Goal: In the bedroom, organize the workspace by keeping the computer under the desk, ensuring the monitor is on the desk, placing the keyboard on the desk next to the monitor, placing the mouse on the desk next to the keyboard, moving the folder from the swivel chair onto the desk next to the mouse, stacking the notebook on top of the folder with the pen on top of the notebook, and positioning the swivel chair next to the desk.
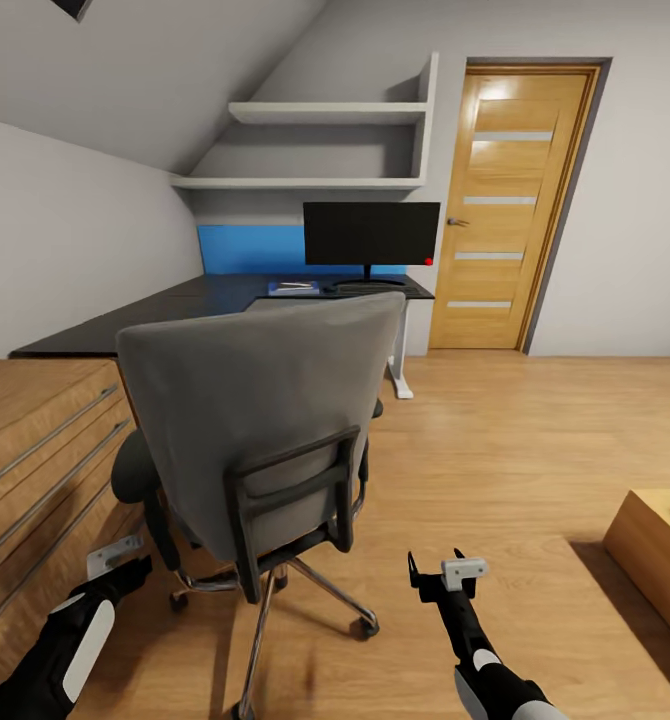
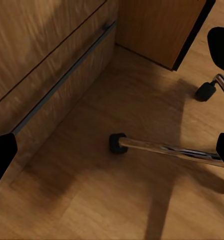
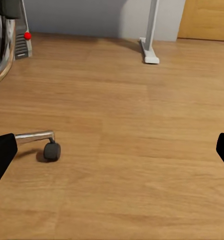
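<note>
Both arms low, reaching forward over wood floor. Left gripper (image 1: 115,560) beside drawer chest (image 1: 35,470), fingers spread. Right gripper (image 1: 437,572) right of swivel chair (image 1: 265,440), fingers spread, empty. Monitor (image 1: 371,234) on desk (image 1: 175,305) behind chair.

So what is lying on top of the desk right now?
On the desk stands the monitor, with a flat blue item beside its base, likely the folder. The swivel chair back covers the near edge, so anything there is hidden.
</note>
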Available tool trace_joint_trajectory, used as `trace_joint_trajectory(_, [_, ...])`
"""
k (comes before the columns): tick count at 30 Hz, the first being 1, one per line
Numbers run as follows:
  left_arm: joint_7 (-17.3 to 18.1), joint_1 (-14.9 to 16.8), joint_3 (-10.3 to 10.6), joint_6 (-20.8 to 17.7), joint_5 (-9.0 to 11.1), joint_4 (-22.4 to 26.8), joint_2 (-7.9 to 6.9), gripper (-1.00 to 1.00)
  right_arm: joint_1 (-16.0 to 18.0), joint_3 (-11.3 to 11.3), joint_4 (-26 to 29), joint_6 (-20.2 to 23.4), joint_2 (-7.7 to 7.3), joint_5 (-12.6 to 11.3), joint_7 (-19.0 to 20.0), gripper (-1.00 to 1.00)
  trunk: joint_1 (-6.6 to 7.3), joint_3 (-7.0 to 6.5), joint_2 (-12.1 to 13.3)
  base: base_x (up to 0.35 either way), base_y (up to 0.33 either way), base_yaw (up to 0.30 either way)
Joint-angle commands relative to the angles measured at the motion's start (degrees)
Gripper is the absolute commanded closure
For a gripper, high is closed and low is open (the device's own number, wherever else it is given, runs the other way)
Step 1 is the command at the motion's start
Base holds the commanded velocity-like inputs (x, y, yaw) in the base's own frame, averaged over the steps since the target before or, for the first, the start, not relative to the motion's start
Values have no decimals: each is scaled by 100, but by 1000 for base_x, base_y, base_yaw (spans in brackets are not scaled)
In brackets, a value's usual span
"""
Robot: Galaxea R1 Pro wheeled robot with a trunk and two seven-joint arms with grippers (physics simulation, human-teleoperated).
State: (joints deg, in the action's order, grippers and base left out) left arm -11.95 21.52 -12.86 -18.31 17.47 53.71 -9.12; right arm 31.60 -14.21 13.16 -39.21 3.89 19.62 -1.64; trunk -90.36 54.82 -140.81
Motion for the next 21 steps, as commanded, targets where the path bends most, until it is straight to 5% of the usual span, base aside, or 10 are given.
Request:
trace_joint_trajectory(1, [-35,1,4,-23,62,7,-2,-100,4,-38,-4,-16,5,60,-18,-100,1,6,-2,102,8,0])
trace_joint_trajectory(8, [-37,1,-2,-15,64,8,-4,-100,4,-38,-7,-16,-1,66,-20,-100,1,6,-2,177,3,0])
trace_joint_trajectory(21, [-36,3,2,-15,64,8,-3,-100,4,-38,-99,-16,4,68,-11,-100,1,-24,-2,10,0,0])
